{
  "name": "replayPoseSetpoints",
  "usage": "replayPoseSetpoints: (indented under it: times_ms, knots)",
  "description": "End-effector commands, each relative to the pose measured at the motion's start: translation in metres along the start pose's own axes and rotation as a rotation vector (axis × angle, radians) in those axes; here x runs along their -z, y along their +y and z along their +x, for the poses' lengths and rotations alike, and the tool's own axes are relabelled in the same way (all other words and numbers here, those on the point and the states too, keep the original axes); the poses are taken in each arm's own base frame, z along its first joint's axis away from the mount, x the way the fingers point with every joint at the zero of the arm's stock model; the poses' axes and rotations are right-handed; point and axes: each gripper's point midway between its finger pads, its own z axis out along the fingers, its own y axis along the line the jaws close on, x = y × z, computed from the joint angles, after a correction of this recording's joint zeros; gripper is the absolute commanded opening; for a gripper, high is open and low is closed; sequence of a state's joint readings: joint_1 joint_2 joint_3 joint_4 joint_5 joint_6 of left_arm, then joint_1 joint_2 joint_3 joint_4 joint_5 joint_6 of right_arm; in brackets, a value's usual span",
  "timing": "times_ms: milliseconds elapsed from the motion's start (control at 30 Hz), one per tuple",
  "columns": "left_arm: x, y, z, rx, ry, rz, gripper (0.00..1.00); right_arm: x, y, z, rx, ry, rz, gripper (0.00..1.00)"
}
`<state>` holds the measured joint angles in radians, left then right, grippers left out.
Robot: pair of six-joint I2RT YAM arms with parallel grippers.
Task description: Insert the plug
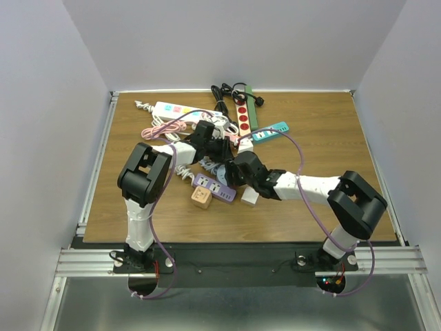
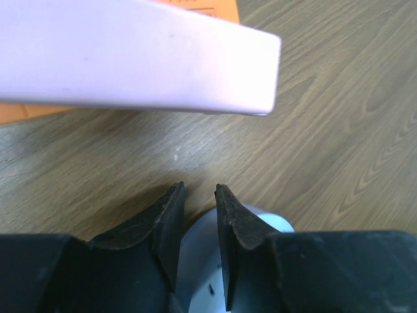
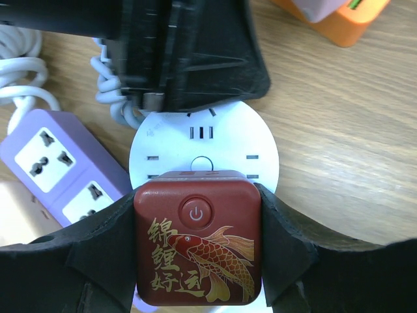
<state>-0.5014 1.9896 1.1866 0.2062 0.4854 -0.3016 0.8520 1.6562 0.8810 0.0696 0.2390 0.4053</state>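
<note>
Dark red square plug [image 3: 197, 238], power button and a gold koi with gold characters on its face: I see it clamped in the right gripper [image 3: 197, 199], black fingers [image 3: 104, 241] pressed against both its sides. It sits over the near half of a white round socket disc [image 3: 260, 147] and covers the slots there; whether its pins are seated I cannot tell from my screens. The disc lies flat on the brown wood-grain table [image 3: 345, 137], about mid-table in the top view, where both arms meet. The left gripper [image 2: 199, 189] lies over the far edge of the disc, opposite the plug. On its own camera its fingertips [image 2: 163, 218] stand a narrow slit apart, with a pale rounded surface showing under and between them; I cannot tell whether they pinch anything. Ahead of them is a lilac rounded plastic bar [image 2: 130, 59] lying over something orange [image 2: 26, 112]. Beside the disc in the right wrist view: a purple power strip [image 3: 45, 153] with white socket faces, right at the disc's edge, and a white coiled cord [image 3: 107, 85]. Farther out in the top view: small wooden cube [image 1: 201, 198], small white cube [image 1: 249, 196], long white power strip with pastel buttons [image 1: 176, 110], cream strip with red round sockets [image 1: 242, 116], plain green strip, teal strip [image 1: 270, 131], pink cable [image 1: 160, 131], black cable [image 1: 224, 93] at the far edge
</note>
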Motion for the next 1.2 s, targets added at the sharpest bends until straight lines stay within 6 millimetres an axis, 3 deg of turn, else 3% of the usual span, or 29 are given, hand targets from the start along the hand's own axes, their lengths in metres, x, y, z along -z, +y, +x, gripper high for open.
replayPoseSetpoints:
  times_ms: [0,500,1167]
  knots:
    - [0.0,0.0,-0.006,0.003,-0.007,0.004,0.35,0.033,-0.037,0.179,0.045,0.587,0.124,0.0]
    - [0.002,0.007,0.005,0.017,0.01,-0.008,0.28,0.031,-0.044,0.22,0.063,0.664,0.236,0.0]
    - [0.01,0.009,-0.005,0.025,-0.018,0.004,0.26,0.037,-0.054,0.249,0.142,0.766,0.329,0.0]
